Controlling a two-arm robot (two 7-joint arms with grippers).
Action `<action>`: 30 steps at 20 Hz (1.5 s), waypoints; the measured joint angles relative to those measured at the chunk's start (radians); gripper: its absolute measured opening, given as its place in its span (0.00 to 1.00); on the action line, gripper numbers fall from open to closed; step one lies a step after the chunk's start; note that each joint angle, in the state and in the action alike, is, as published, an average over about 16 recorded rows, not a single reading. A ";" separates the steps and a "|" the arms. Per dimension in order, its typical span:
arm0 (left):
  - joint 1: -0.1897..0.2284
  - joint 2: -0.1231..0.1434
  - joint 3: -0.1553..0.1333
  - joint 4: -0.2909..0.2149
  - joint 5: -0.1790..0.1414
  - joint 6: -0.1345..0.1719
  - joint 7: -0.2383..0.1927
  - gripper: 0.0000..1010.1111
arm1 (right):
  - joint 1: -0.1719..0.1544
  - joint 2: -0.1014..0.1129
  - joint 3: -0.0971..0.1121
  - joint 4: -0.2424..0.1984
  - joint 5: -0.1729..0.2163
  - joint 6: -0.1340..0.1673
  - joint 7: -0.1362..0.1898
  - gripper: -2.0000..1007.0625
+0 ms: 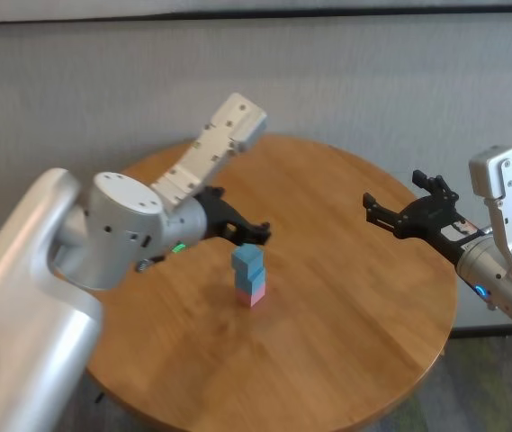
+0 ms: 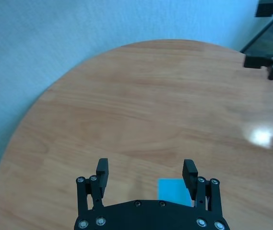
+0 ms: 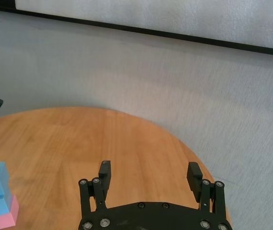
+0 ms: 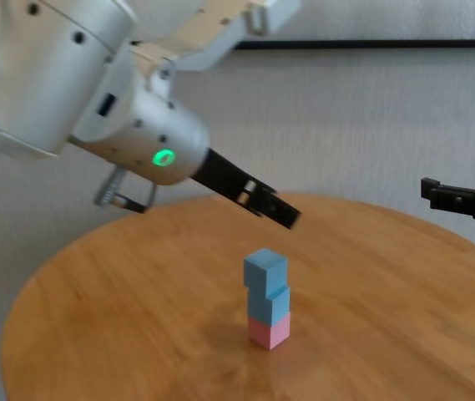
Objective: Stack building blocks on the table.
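Grey wall rises behind the round wooden table (image 1: 354, 297), whose plank top fills most of the head view.

At left, the left arm reaches in over the table, its left gripper (image 1: 254, 233) hanging just above and slightly to the far-left of the stack. In the left wrist view its two black fingers (image 2: 102, 172) stand wide apart, holding nothing; the top of the upper blue block shows between them, just beside one finger, below the gripper and not touching it.

Near the table's middle the three blocks stand in one column. The pink block (image 4: 268, 332) sits on the wood at the bottom. The lower blue block (image 4: 270, 304) rests on it, roughly squared with it. The top blue block (image 4: 265, 268) sits on that one, turned a little and shifted toward the left, so its edges overhang slightly. The stack stands upright and free of both grippers.

At right, the right gripper (image 1: 398, 206) hovers above the table's right side, well apart from the stack. Its fingers (image 3: 104, 173) are spread wide and hold nothing, pointing toward the table's far edge and the wall.
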 joint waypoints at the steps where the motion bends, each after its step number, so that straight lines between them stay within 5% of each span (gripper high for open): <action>1: -0.004 0.007 -0.002 0.002 0.000 -0.007 0.000 0.97 | 0.000 0.000 0.000 0.000 0.000 0.000 0.000 0.99; 15: -0.048 0.121 -0.040 0.073 0.018 -0.071 0.012 0.99 | 0.000 0.000 0.000 0.000 0.000 0.000 0.000 0.99; 30: -0.051 0.137 -0.055 0.087 0.020 -0.073 0.011 0.99 | 0.000 0.000 0.000 0.000 0.000 0.000 0.000 0.99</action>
